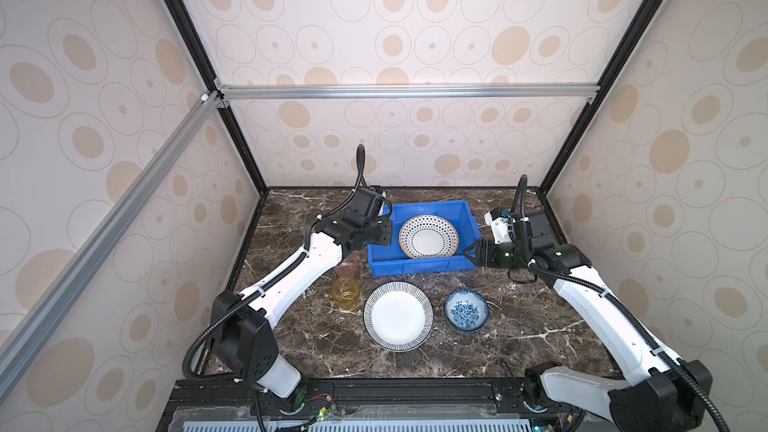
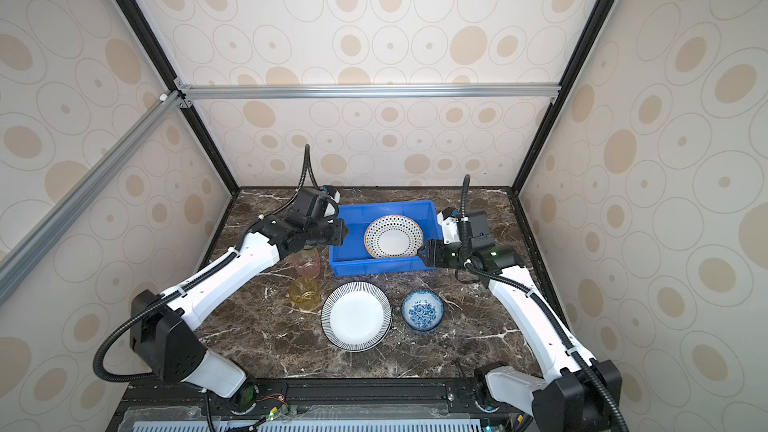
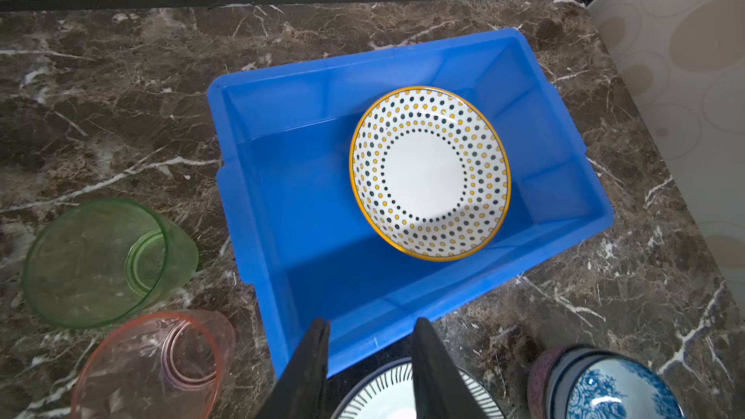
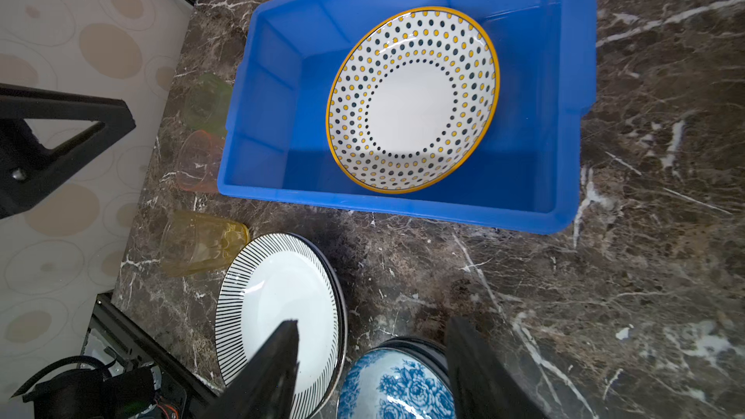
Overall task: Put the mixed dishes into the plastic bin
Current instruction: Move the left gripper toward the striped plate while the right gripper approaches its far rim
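The blue plastic bin [image 1: 419, 268] stands at mid-table, and a dotted plate [image 1: 429, 237] leans inside it. In front of the bin lie a striped plate [image 1: 398, 316] and a blue-floral bowl [image 1: 466, 310], which is nested in another bowl. A pink cup [image 1: 348, 267] and a yellow cup [image 1: 345, 293] stand to the bin's left. A green cup [image 3: 100, 264] shows in the left wrist view. My left gripper [image 1: 388, 232] hovers over the bin's left rim, open and empty. My right gripper [image 1: 471, 253] is open by the bin's right front corner and holds nothing.
The dark marble table [image 1: 540, 326] is enclosed by patterned walls on three sides. A black rail [image 1: 415, 392] runs along the front edge. Bare marble lies right of the bowl and behind the bin.
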Available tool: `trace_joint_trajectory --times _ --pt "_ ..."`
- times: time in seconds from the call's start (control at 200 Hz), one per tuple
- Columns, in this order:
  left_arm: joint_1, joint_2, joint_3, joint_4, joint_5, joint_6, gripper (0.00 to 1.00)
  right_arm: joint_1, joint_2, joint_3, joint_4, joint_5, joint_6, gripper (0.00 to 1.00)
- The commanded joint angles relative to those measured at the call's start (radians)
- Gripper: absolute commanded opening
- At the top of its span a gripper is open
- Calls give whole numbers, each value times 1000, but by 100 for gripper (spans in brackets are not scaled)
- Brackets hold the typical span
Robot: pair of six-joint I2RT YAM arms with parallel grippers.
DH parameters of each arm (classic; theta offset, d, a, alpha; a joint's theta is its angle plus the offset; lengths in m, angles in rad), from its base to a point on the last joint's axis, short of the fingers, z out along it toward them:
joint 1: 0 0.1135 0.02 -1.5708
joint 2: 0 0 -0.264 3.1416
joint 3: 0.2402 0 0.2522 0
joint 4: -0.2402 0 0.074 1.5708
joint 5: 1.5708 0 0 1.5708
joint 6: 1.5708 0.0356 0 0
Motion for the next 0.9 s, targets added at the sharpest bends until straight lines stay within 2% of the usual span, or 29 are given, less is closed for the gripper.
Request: trace_joint_trajectory --times 0.0,0.24,0.455,0.896 --pt "-22 -52 -13 -63 -21 -1 35 46 12 7 -8 -4 3 61" --pt "-59 -137 -89 -135 -39 -16 34 144 50 41 -30 31 -12 61" --pt "-79 -228 -182 -161 -34 -48 33 192 55 41 -43 56 -4 59" --pt "-138 -392 -363 -162 -23 -170 29 305 85 0 -10 92 36 57"
